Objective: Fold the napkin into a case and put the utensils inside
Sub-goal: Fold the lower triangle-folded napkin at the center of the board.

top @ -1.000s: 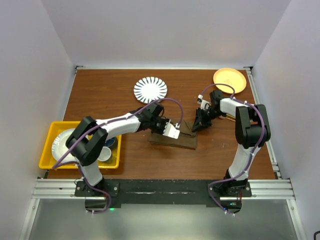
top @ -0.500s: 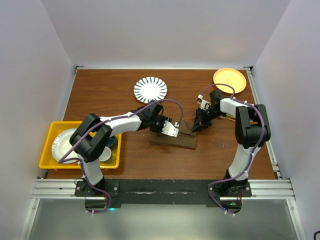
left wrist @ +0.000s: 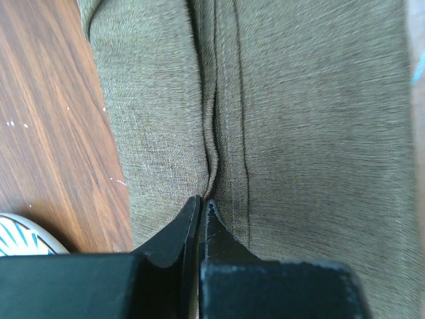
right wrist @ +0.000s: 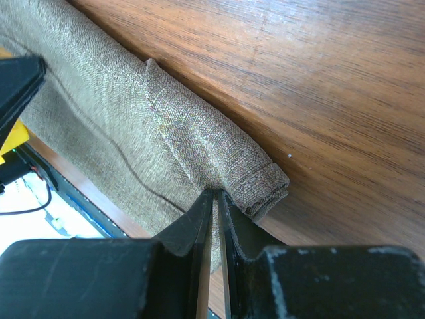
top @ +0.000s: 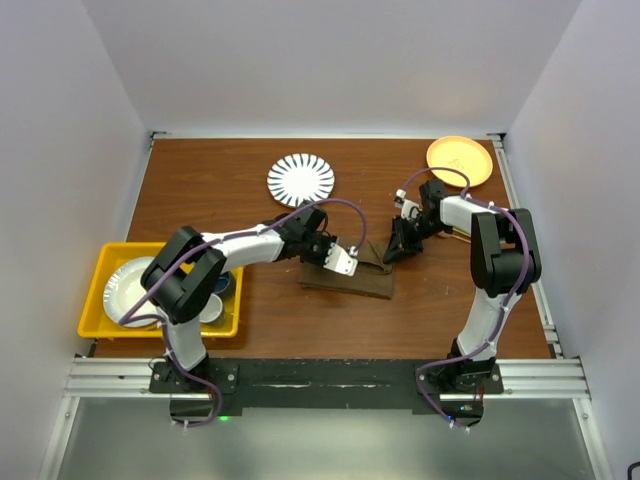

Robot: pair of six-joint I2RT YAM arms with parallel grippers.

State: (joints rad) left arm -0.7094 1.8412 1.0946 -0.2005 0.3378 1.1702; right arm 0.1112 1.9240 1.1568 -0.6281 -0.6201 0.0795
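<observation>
napkin point(top: 352, 279): lay folded into a long, narrow olive-brown band near the middle of the table point(top: 200, 210), slanting slightly down toward the right, with a gripper at work on it from each side.
napkin surface, left wrist view: showed a coarse weave, a stitched hem line running lengthwise, and a raised pucker beside that line.
left gripper point(left wrist: 202, 201): reached in from the left over the band's upper face. Jaws were pressed together, tips resting at the foot of the pucker. Whether any cloth was caught between them could not be told.
right gripper point(right wrist: 214, 193): stood at the band's right end. Jaws were drawn almost together, pinching the cloth's edge just beside the corner where the layers rolled over on themselves.
napkin edge, right wrist view: ran diagonally across bare wood, with a dark seam line along the folded face.
striped plate point(top: 301, 179): sat beyond the napkin toward the far side of the table, well apart from the cloth.
orange plate point(top: 459, 160): sat in the far right corner, behind the right arm.
yellow bin point(top: 88, 310): stood at the near left of the table and held white dishes point(top: 122, 290), partly hidden by the left arm.
</observation>
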